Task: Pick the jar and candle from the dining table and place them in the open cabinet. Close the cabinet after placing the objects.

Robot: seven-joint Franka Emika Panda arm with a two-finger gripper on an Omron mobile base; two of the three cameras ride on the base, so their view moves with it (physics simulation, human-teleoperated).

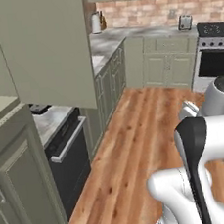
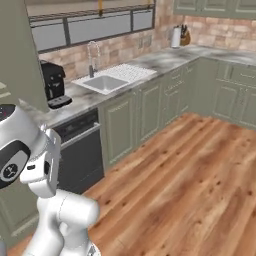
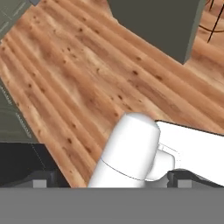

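The cabinet [image 1: 22, 188] stands at the far left of the left base view, sage green, with a recessed panel door low down and a pale flat ledge above it. A big plain sage panel [image 1: 42, 48] rises just right of that ledge; I cannot tell whether it is a door or a side wall.

Next comes a glossy black dishwasher [image 1: 69, 155] with a silver bar handle, under a grey-white marbled counter [image 1: 53, 119]. Panelled sage units run on to the back corner, where a white roll [image 1: 95, 23] stands upright against the rough pink brick wall [image 1: 142, 12]. Warm knotty plank flooring [image 1: 136, 131] fills the middle. Further right a small boxy toaster [image 1: 185, 22] sits on the counter, then the black-fronted stove [image 1: 215, 58]. The smooth white arm [image 1: 204, 167] with a dark band rises at lower right.

In the right base view a black coffee machine [image 2: 52, 82] stands left of a rectangular steel sink [image 2: 106, 83] with a curved tap [image 2: 91, 57]; a knife block [image 2: 185, 36] sits far along the counter.

In the hand view the gripper [image 3: 114, 181] points down at the planks. Its dark fingers [image 3: 41, 178] are spread as wide as they go, with nothing gripped. A flat dark green slab [image 3: 153, 26] crosses the top.
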